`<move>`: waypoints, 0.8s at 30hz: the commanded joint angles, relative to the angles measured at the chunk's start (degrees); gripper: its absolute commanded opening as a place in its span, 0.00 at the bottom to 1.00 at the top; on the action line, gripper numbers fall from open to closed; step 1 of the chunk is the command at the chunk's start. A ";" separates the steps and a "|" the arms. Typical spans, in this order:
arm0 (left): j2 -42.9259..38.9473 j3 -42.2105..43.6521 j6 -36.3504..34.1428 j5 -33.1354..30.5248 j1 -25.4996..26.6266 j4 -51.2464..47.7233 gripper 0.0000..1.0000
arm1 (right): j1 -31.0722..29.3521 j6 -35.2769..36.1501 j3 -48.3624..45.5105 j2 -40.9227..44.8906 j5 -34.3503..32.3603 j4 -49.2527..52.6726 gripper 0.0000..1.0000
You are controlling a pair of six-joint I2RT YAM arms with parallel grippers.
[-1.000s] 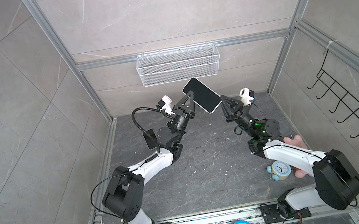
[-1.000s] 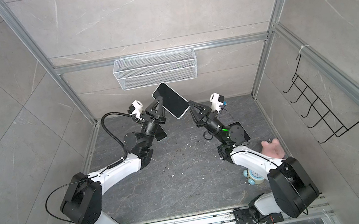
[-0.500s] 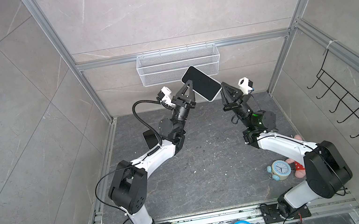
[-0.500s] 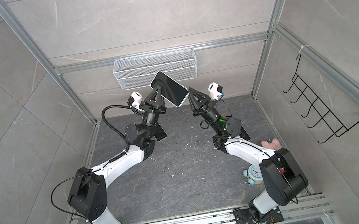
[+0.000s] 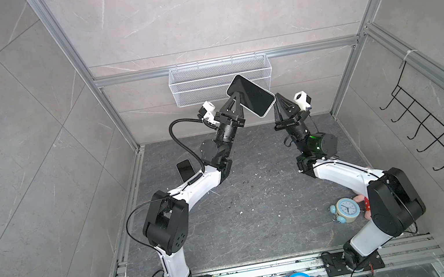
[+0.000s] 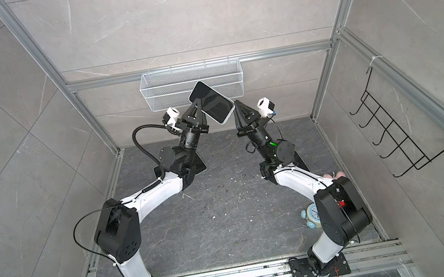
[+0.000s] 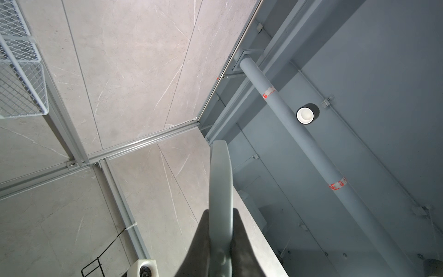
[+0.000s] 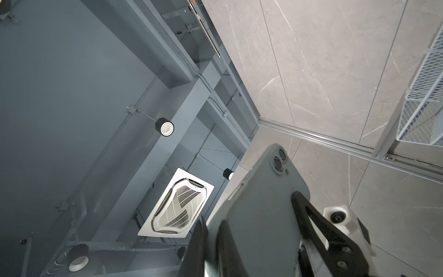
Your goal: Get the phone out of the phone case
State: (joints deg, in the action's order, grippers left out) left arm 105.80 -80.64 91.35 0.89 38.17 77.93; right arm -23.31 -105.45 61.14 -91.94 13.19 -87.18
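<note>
Both arms reach high above the table [image 5: 240,203]. Left hand [image 5: 236,96] is clamped on the phone [image 5: 252,96], one finger on the dark screen, the other on the back; the left wrist view shows it edge-on between the fingers [image 7: 203,239]. The phone sits inside the grey phone case [image 8: 263,203], tilted in mid-air in front of the wire basket [image 5: 206,87] on the back wall. Right hand [image 5: 276,99] has its fingers together, tips just beside the phone's lower corner; cannot tell whether they nip the case rim. A second dark phone [image 5: 184,168] lies flat on the table beside the left arm.
</note>
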 commanded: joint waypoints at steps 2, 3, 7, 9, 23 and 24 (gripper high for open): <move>-0.85 -4.38 0.40 8.42 2.43 3.19 0.00 | -1.03 -1.34 0.28 -3.18 3.53 3.06 0.00; -0.91 -4.47 0.34 8.43 2.43 3.20 0.00 | -1.04 -1.34 0.17 -3.50 3.52 3.07 0.00; -1.19 -4.56 0.08 8.76 2.43 3.16 0.00 | -1.01 -1.34 0.15 -4.37 3.55 3.11 0.00; -1.12 -4.46 0.08 8.80 2.43 3.10 0.00 | -0.90 -1.29 0.46 -4.59 4.06 3.07 0.00; -3.45 0.08 0.14 7.11 1.29 3.24 0.00 | 7.53 4.76 -13.75 8.24 7.26 3.86 0.65; -3.48 0.31 0.14 7.03 1.20 3.08 0.00 | 7.71 4.93 -13.94 8.53 7.58 3.42 0.65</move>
State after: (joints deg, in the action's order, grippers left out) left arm 105.80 -80.01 91.50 8.51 39.42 75.85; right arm -15.84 -102.61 48.25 -85.71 18.59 -81.76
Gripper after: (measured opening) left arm 0.121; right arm 0.652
